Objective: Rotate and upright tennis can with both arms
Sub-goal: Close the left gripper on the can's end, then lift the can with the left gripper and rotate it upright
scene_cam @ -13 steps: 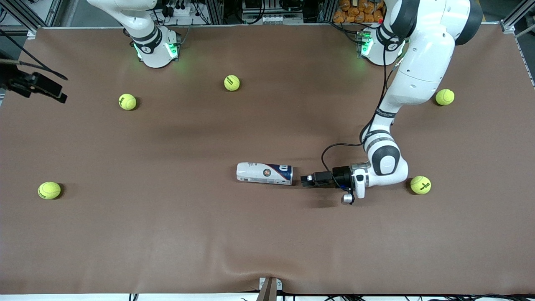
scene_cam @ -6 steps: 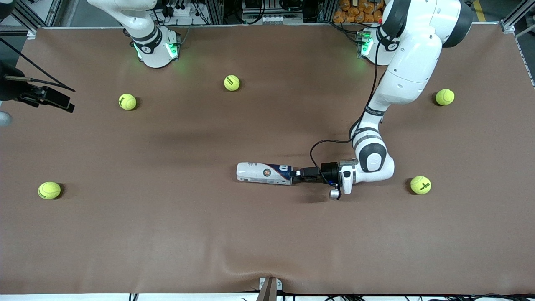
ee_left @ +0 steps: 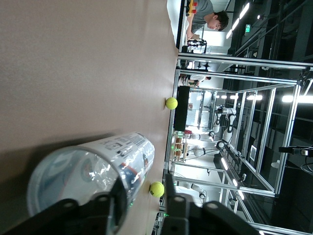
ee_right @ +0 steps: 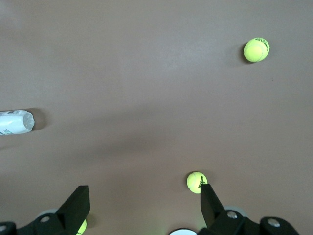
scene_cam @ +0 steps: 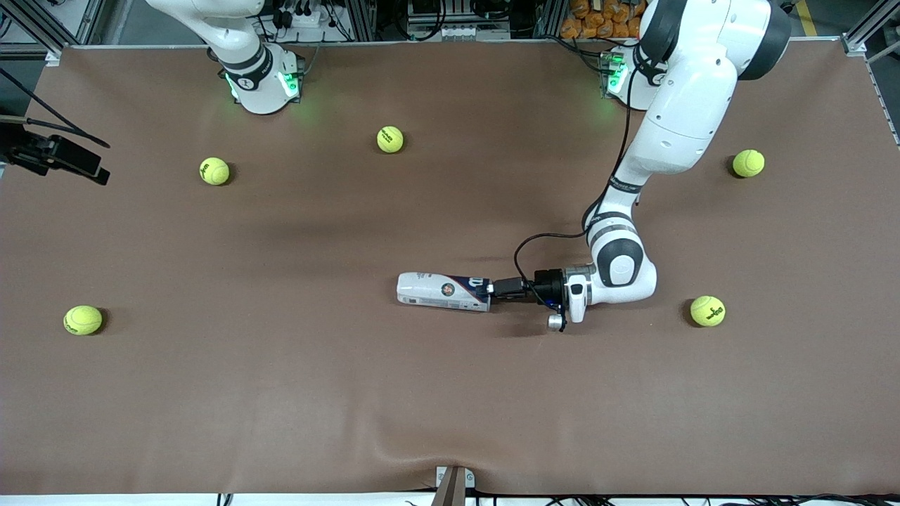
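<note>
White tennis can (scene_cam: 443, 292) lying flat mid-worktop (scene_cam: 281, 393). Left tool (scene_cam: 500, 288) pinching can's blue-banded end rim, one finger inside. Right tool (ee_right: 144, 205) hanging spread wide over worktop's right-arm end, waiting.

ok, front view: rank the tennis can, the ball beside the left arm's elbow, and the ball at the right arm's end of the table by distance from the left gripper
1. tennis can, at the left gripper
2. ball by the elbow
3. ball at the right arm's end
</note>
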